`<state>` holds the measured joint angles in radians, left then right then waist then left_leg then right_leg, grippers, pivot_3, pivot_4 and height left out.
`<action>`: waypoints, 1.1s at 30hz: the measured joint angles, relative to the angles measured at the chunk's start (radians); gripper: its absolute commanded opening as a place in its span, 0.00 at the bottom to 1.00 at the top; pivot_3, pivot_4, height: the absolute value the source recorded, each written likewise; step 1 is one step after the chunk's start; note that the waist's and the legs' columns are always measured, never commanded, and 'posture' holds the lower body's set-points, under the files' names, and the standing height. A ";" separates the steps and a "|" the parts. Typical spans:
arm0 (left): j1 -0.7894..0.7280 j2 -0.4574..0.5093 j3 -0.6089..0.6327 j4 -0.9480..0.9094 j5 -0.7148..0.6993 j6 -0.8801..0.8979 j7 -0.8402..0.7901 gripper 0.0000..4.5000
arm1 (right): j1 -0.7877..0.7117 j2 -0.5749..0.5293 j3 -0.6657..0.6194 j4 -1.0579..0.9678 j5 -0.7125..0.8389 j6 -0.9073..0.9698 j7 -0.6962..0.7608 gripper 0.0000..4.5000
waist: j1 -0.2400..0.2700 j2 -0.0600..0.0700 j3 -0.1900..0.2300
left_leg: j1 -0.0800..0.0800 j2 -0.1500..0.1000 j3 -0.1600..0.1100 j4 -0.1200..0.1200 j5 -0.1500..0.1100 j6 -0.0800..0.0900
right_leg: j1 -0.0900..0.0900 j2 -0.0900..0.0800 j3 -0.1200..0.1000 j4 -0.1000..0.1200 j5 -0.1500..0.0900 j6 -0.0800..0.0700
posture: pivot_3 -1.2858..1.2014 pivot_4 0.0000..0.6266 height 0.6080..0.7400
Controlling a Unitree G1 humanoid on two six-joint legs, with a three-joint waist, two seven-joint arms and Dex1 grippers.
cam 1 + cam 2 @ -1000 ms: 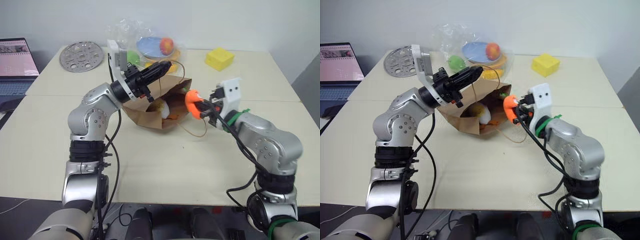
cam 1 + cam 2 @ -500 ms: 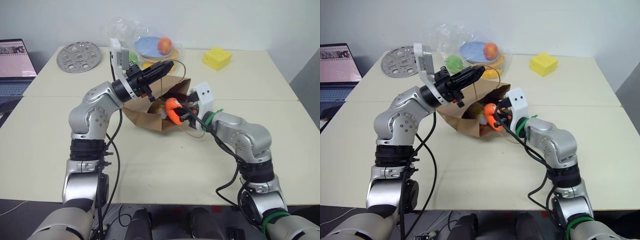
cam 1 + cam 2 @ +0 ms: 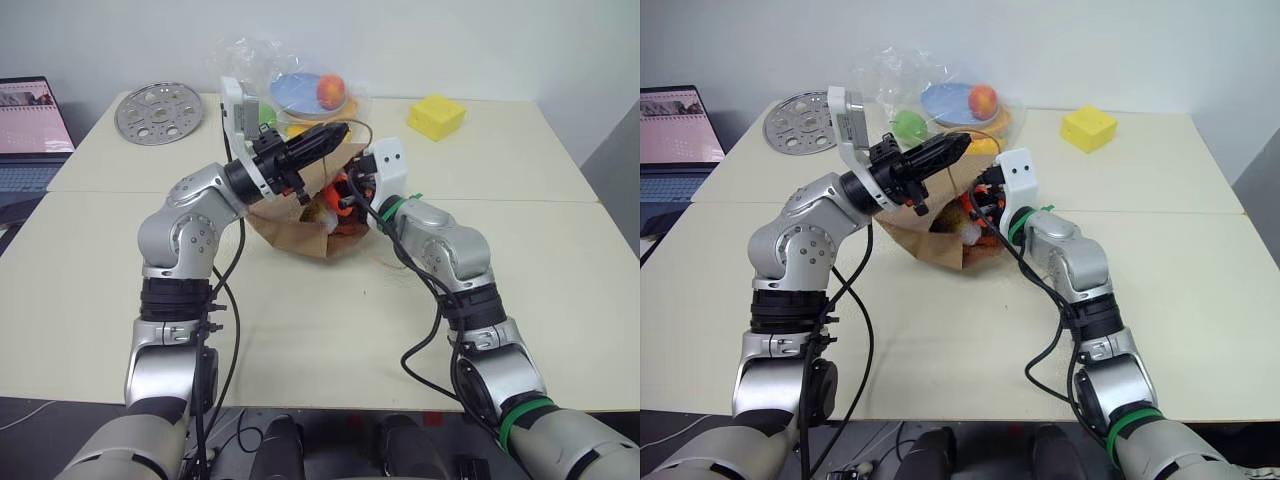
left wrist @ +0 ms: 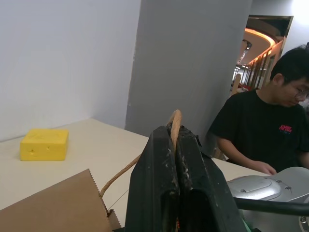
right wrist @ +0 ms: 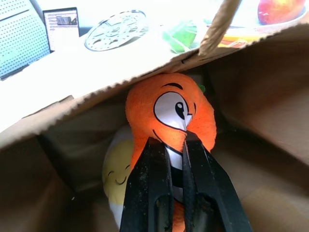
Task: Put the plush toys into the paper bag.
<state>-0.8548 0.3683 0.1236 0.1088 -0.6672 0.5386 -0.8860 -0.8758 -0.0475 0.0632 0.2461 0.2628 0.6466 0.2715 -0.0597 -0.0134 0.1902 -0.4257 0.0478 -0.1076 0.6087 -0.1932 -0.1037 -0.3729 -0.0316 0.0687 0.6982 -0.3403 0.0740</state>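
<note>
Two pale tables pushed together fill the scene under a plain white wall, with a laptop at the far left, a round metal disc beside it, a clear plastic bag of hard fruit on a blue plate at the far middle, and a yellow sponge block at the far right. A person in a black shirt sits beyond the table in the left wrist view.

At the centre lies the brown paper bag, tipped on its side with its mouth facing the right. The left gripper is clamped shut on one twisted handle, holding the upper lip of the mouth up off the table. The right gripper has its fingers pinched tight on the orange carrot toy, which sits inside the mouth, under the raised paper edge. Just behind and below it, deeper in the bag, rests the white egg toy with its yellow smiling face.

By my reading the first toy is already stowed and the second is at the point of delivery. What comes next should be a release: part the right fingers so the carrot drops beside the egg, then draw that arm straight back out through the mouth without snagging the paper or the loose handle. The left grip ought to hold the mouth up until the right arm is clear.
</note>
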 measured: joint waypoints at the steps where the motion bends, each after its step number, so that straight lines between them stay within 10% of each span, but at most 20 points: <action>1: 0.000 0.000 0.000 0.000 0.000 0.001 0.000 0.00 | -0.004 0.010 0.000 0.035 -0.015 -0.031 -0.010 0.01 | 0.000 0.000 0.000 | 0.000 0.000 0.000 0.000 0.000 0.000 | 0.000 0.000 0.000 0.000 0.000 0.000 | 0.52 0.24 1.00; 8: 0.000 0.000 0.000 -0.008 -0.004 0.007 0.000 0.00 | -0.009 0.054 0.019 0.177 -0.072 -0.113 -0.003 0.01 | -0.004 0.000 0.000 | 0.000 0.000 0.000 0.000 0.000 0.000 | 0.000 0.000 0.000 0.000 0.000 0.000 | 0.52 0.24 1.00; 20: 0.008 -0.002 -0.001 -0.022 -0.004 0.006 0.001 0.00 | 0.110 -0.040 0.016 -0.151 -0.025 0.084 0.099 1.00 | 0.002 0.000 0.000 | 0.000 0.000 0.000 0.000 0.000 0.000 | 0.000 0.000 0.000 0.000 0.000 0.000 | 0.52 0.24 1.00; 33: -0.001 -0.007 0.012 -0.004 -0.003 -0.009 0.009 0.00 | 0.318 -0.254 -0.209 -0.786 0.185 0.585 0.077 1.00 | 0.010 0.000 0.000 | -0.001 0.000 -0.001 0.000 0.000 0.000 | 0.000 0.000 -0.001 -0.001 0.000 0.000 | 0.52 0.24 1.00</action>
<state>-0.8559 0.3615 0.1352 0.1051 -0.6702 0.5301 -0.8773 -0.5582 -0.3018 -0.1462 -0.5399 0.4483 1.2320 0.3490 -0.0496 -0.0134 0.1903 -0.4266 0.0478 -0.1083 0.6088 -0.1932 -0.1037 -0.3725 -0.0317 0.0681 0.6974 -0.3404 0.0740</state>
